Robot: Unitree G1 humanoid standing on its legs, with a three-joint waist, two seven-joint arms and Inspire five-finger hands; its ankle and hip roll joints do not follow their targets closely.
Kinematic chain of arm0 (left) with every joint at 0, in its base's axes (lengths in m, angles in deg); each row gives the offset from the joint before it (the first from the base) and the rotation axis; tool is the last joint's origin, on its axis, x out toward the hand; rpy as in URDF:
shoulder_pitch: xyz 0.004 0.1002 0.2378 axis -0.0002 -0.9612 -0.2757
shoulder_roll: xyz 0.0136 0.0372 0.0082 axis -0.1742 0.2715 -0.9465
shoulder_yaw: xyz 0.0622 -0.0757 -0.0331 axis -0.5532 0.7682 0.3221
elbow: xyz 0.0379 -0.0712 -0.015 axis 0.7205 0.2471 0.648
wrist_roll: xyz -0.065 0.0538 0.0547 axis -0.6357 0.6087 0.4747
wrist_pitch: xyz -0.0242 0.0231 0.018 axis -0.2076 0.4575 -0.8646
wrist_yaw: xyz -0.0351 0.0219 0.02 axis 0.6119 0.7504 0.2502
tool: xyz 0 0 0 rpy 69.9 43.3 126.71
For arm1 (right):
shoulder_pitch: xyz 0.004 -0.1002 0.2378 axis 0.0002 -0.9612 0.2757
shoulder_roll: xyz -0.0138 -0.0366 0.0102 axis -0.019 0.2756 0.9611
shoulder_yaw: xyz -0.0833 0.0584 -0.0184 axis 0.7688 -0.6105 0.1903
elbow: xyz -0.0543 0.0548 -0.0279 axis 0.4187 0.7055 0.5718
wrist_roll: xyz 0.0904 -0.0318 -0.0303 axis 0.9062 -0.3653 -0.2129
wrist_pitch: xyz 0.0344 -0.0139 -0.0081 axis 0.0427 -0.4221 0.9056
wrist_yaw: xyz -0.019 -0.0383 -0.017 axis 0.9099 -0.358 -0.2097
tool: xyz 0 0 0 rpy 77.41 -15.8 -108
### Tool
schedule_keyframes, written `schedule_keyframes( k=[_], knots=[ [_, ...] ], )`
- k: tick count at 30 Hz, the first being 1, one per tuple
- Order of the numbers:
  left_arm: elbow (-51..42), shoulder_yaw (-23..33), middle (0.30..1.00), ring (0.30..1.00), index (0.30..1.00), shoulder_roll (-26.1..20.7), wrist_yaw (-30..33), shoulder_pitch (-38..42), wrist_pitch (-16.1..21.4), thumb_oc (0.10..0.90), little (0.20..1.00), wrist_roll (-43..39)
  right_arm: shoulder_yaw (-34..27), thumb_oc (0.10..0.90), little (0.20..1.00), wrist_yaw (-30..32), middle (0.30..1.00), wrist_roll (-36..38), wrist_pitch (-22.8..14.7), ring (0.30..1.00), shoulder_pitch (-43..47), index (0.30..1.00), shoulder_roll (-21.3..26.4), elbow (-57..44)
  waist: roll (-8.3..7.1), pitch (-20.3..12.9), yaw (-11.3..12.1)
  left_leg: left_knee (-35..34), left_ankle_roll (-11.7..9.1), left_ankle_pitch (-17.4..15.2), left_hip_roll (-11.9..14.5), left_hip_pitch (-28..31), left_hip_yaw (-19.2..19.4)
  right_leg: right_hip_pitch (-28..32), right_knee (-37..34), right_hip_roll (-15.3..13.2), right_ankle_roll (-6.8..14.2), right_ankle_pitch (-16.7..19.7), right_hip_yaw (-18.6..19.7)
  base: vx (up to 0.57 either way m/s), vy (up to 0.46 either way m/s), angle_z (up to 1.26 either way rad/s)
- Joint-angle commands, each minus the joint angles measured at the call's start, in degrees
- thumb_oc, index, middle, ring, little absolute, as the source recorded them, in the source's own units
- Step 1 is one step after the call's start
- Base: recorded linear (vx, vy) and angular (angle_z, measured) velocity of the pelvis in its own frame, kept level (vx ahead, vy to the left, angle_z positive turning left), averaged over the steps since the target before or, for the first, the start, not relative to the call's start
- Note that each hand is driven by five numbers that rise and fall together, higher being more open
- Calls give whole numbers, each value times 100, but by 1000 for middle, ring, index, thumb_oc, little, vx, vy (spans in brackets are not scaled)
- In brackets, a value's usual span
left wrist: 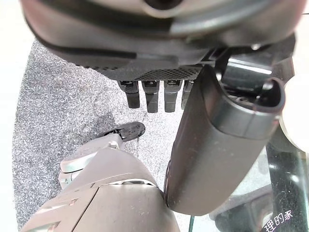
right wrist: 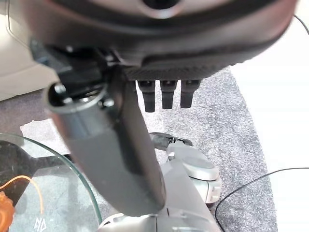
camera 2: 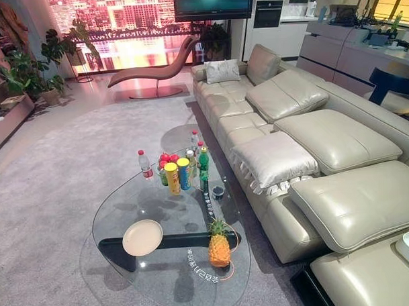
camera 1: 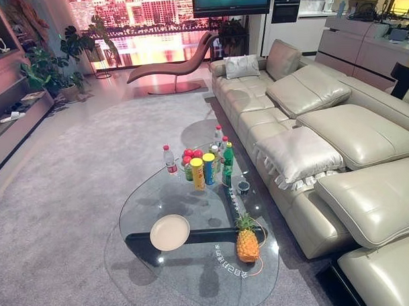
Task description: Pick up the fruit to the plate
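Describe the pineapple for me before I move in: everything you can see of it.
The pineapple is whole, with an orange-yellow scaly body and a spiky green crown. It lies on its side on the glass coffee table, near the edge closest to the robot, on the sofa side. The white plate lies apart from it, to its left. Something thin and orange curves beside its base; I cannot tell what it is. Neither hand touches the fruit.

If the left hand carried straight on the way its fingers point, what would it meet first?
Probably the grey carpet: the left hand points its straight fingers down at it, beside the glass table edge. Depth is unclear.
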Motion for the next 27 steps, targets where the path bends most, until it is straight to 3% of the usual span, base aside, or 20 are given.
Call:
schedule_keyframes(
  k=[1,27],
  knots=[
    [314,0,900,900,900,-251,43,435,127,800,900,36,-18,800,900,35,900,-26,-80,900,566,900,109,220,55,355,108,36,-291,21,488,245,133,244,25,-484,299,101,-426,0,0,0],
    [299,-18,900,900,900,-272,65,385,140,800,900,14,-18,800,900,38,900,9,-71,900,544,900,96,206,90,386,108,36,-286,15,461,176,135,183,25,-515,302,101,-454,0,0,0]
  ],
)
